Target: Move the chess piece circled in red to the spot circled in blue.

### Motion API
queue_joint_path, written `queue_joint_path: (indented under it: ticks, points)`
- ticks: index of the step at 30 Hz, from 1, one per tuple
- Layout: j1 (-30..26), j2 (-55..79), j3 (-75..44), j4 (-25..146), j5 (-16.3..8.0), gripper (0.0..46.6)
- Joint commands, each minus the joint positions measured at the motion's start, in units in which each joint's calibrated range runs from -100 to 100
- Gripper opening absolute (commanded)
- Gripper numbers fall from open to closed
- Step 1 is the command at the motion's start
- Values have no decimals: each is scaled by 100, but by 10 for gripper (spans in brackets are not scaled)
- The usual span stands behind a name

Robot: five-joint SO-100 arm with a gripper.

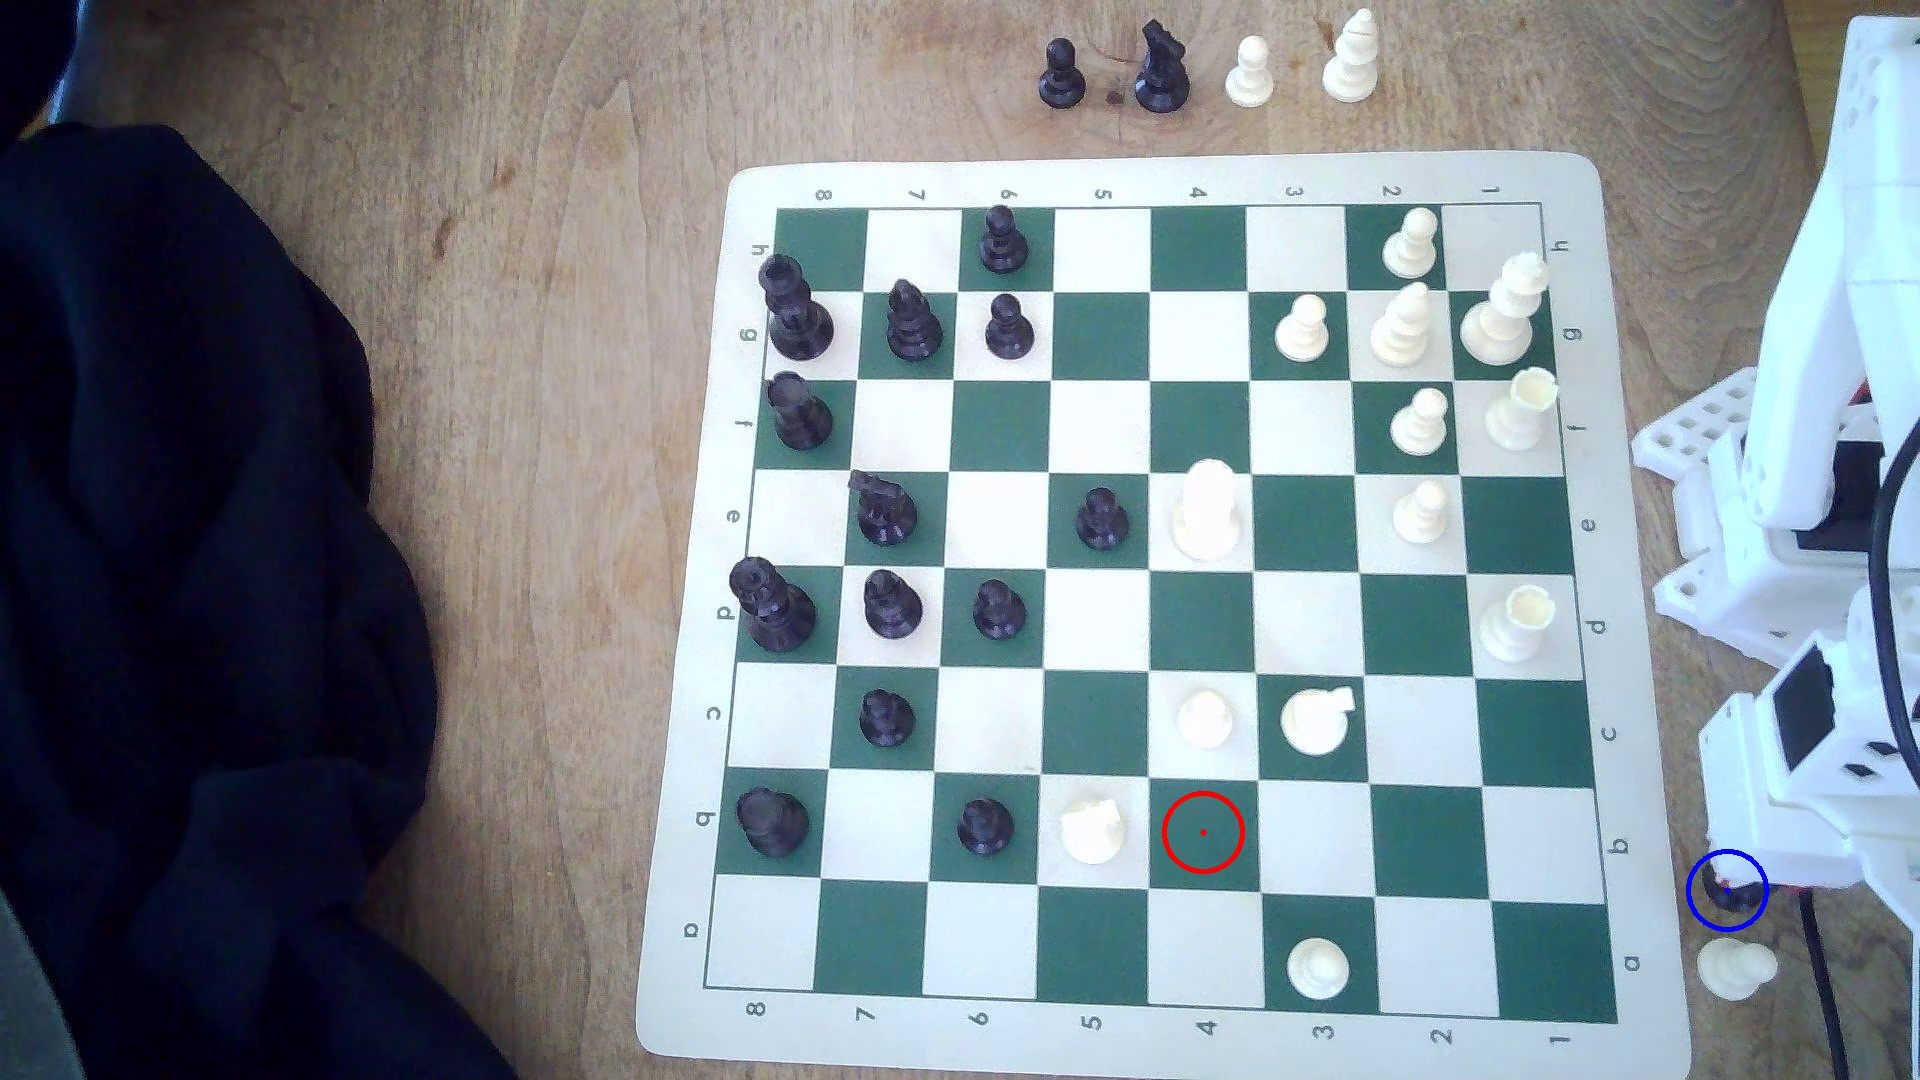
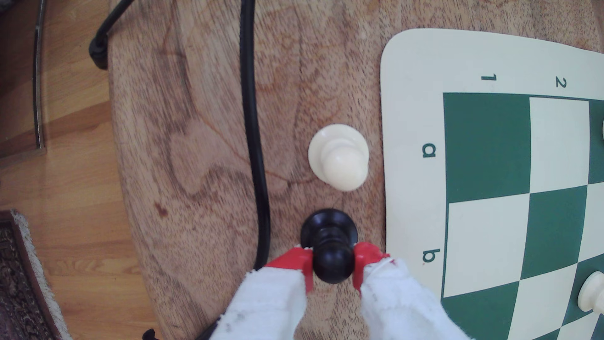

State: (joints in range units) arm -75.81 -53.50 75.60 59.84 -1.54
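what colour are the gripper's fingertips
Red, on white-wrapped fingers; the gripper holds the black pawn. Clearest in the wrist view.

Glossy black pawn (image 2: 330, 248), red-tipped pincer (image 2: 332, 266), green-and-cream checked board (image 1: 1143, 582)

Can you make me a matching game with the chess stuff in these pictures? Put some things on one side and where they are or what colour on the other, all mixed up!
Things:
1. black pawn
2. white pawn
3. red ring
4. black cable

Places or states:
A. standing on bare wood beside the mat, near the letter a
B. drawn on a green square with no piece on it
C. lying across the wooden table
D. between the red fingertips of the gripper

Pairs: 1-D, 2-A, 3-B, 4-C
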Motion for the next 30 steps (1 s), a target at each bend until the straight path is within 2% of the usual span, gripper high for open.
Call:
queue_joint_path:
  ticks: [1,5,6,17,27,30]
  points:
    - [68,-58,-180,-87,-59,56]
    - [162,-270,-198,-5,-112,87]
    - [201,-346,-207,-79,-205,99]
    - [256,-406,-307,93,-181,157]
    - [725,-1501,-407,773,-93,158]
    - [984,-1823,-325,1018,0,153]
